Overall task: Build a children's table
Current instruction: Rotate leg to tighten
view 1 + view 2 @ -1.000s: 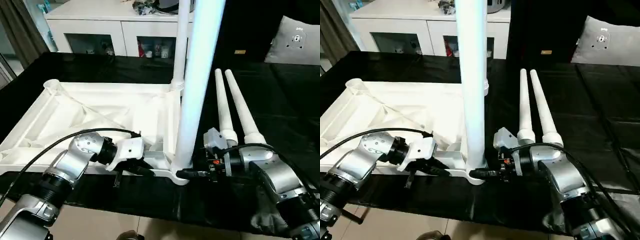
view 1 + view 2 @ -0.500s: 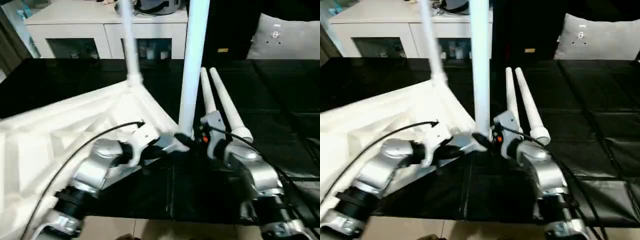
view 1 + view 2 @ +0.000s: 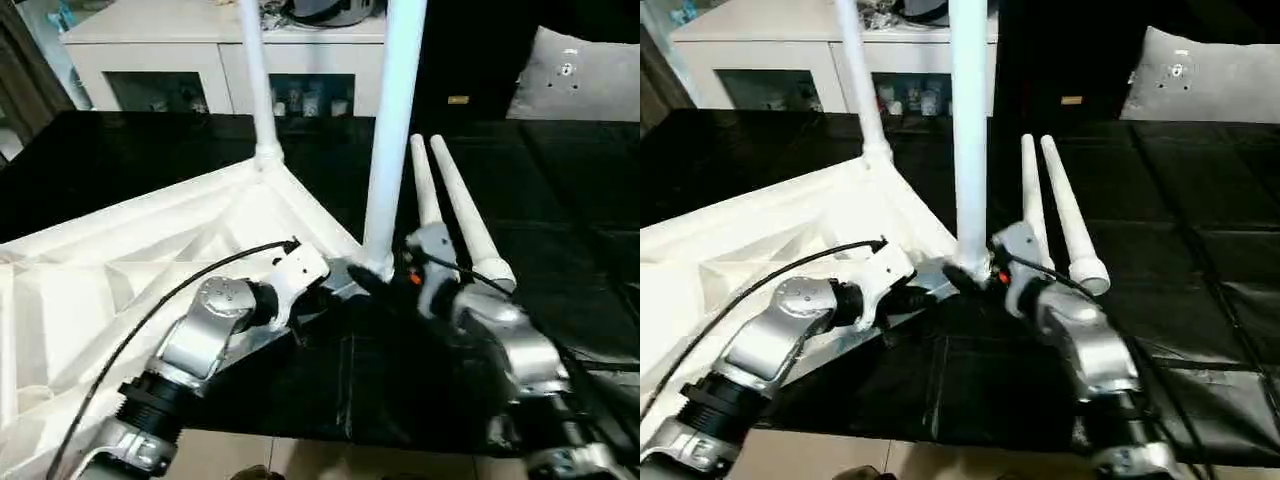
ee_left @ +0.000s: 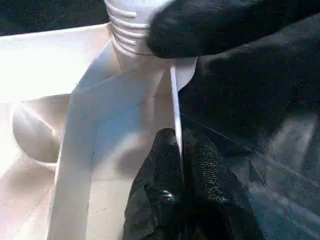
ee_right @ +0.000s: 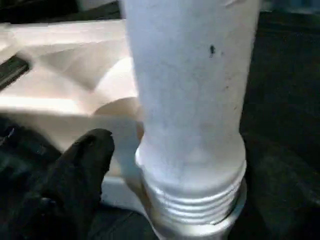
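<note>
The children's table top (image 3: 150, 250) lies upside down on the black work table, ribbed underside up. Two white legs stand upright in its corner sockets, one at the far corner (image 3: 258, 90) and one at the near corner (image 3: 392, 150). Two more legs (image 3: 425, 190) (image 3: 470, 212) lie side by side to the right. My left gripper (image 4: 179, 142) is shut on the thin rim (image 4: 175, 95) of the top, close to the near socket. My right gripper (image 3: 375, 278) is open around the base of the near leg (image 5: 190, 100); its visible finger (image 5: 80, 175) stands slightly off the leg.
The black-covered work table (image 3: 120, 160) reaches to its front edge just below my forearms. Behind it stands a white cabinet (image 3: 200, 60) with glass doors. A grey cushion (image 3: 580, 80) lies at the back right.
The table top with its two upright legs has swung round on the black table, its near corner now pointing at my grippers. Both grippers remain at that corner.
</note>
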